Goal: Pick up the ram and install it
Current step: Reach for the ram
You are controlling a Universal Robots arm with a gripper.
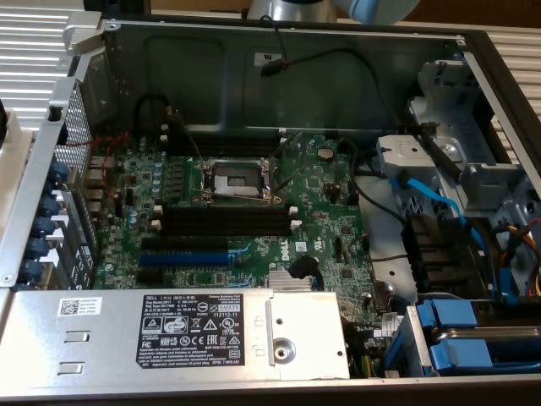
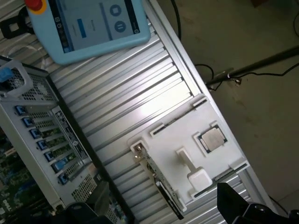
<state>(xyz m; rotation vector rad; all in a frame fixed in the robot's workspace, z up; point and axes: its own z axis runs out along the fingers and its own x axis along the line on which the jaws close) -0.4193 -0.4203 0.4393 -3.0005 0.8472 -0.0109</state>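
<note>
Hovering with my claw [image 2: 163, 198] spread wide above the ram [image 2: 152, 172], I am risking a skewed pinch that tips it in its tray [image 2: 182, 130].

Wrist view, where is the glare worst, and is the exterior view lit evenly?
Wrist view: strong glare on the ribbed metal table next to the white tray; the floor is dim. Exterior view: the motherboard is evenly lit, the ribbed metal table washes out, the case wall is dimmer.
</note>
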